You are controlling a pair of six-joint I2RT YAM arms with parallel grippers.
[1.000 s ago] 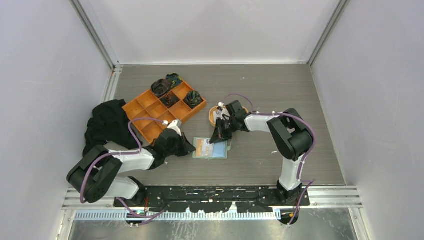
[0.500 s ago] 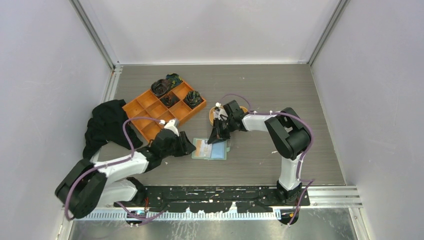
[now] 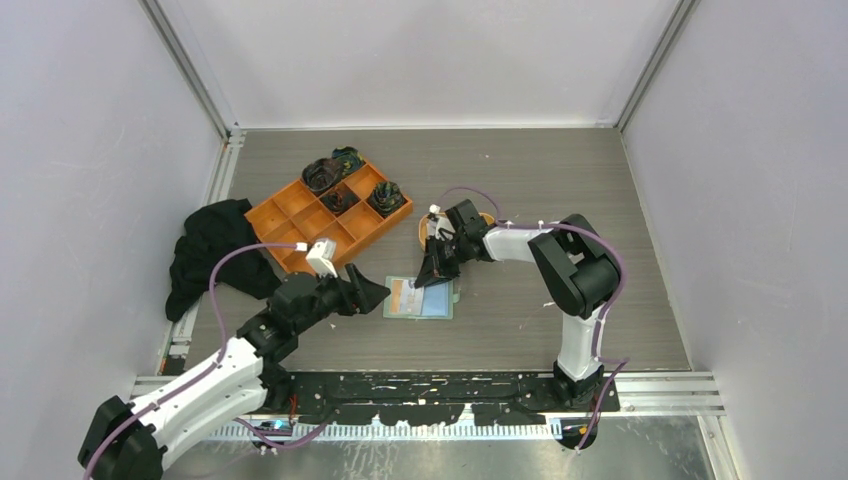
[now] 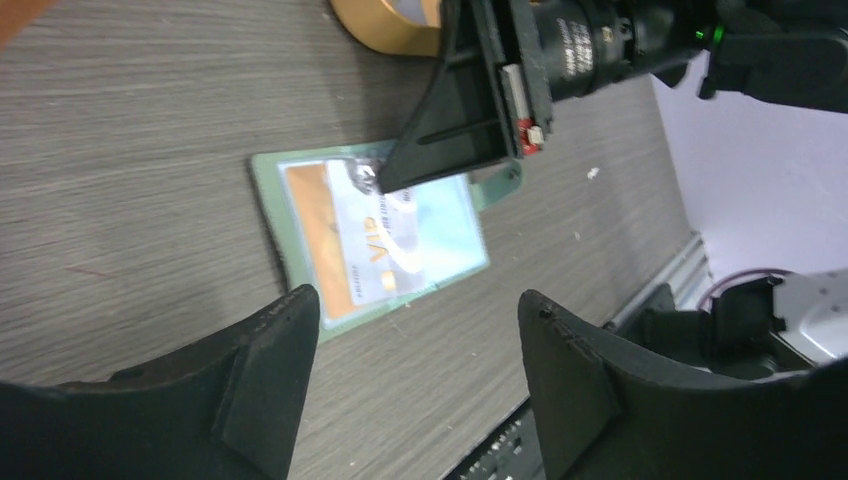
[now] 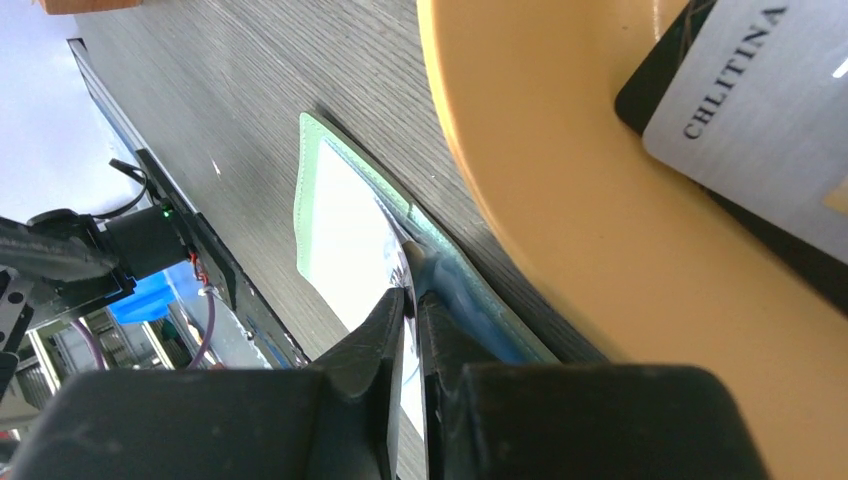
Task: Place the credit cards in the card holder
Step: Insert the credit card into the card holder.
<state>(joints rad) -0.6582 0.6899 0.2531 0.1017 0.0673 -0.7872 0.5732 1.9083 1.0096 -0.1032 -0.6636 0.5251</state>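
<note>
Right hand [image 5: 412,288] touches the card holder [image 3: 421,298] beside the orange dish [image 5: 560,230].

"CHLITINA" stands in dark capitals on the silver-grey plastic card [image 5: 760,115] lying in the oval orange dish [image 5: 560,230].

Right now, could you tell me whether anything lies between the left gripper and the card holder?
Nothing visible does: only bare table separates the open left gripper from the card holder. The right gripper has its tips at the holder's far side.
</note>
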